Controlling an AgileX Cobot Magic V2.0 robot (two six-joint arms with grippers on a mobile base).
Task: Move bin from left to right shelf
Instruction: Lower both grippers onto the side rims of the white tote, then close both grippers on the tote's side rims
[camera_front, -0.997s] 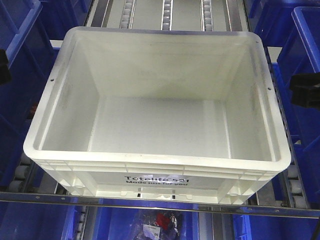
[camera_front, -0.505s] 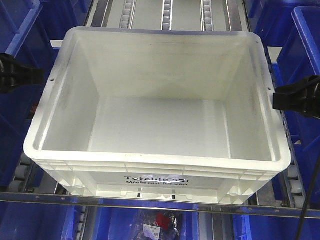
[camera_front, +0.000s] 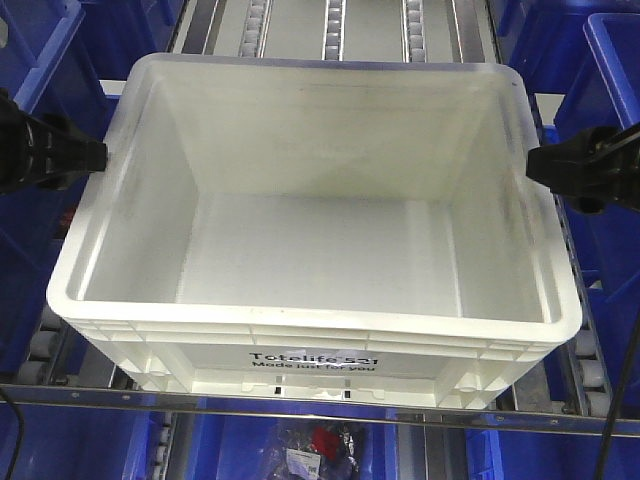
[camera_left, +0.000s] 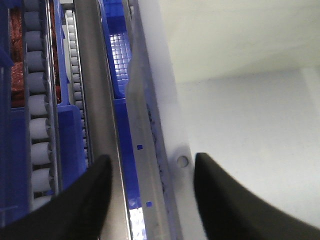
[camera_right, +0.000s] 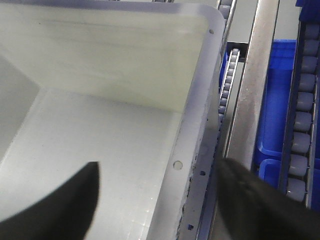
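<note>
Exterior front-facing view: the white bin (camera_front: 300, 140) sits on the roller shelf (camera_front: 335, 25) straight ahead of me, empty, its printed front wall just behind the metal front rail (camera_front: 200, 403). Blue bins (camera_front: 40, 60) stand close on either side, and another below the rail holds a clear packet (camera_front: 320, 445).

My left hand (camera_front: 98, 156) is at the bin's left rim, about midway along that side, its tip level with the top edge. My right hand (camera_front: 532, 163) is at the matching place on the right rim, so the bin lies between my two hands.

From the left wrist, my left hand (camera_left: 152, 160) is open. One finger (camera_left: 95, 200) hangs outside over the shelf's steel side rail (camera_left: 97, 100), the other (camera_left: 225, 200) inside over the bin's white wall, and the rim with its small round hole (camera_left: 183, 161) runs up between them.

From the right wrist, my right hand (camera_right: 159, 165) is spread open the same way: the inner finger (camera_right: 70, 205) over the bin's interior, the outer finger (camera_right: 255, 200) over the rail and rollers beside it, the rim between. I cannot tell whether any finger touches the plastic.
</note>
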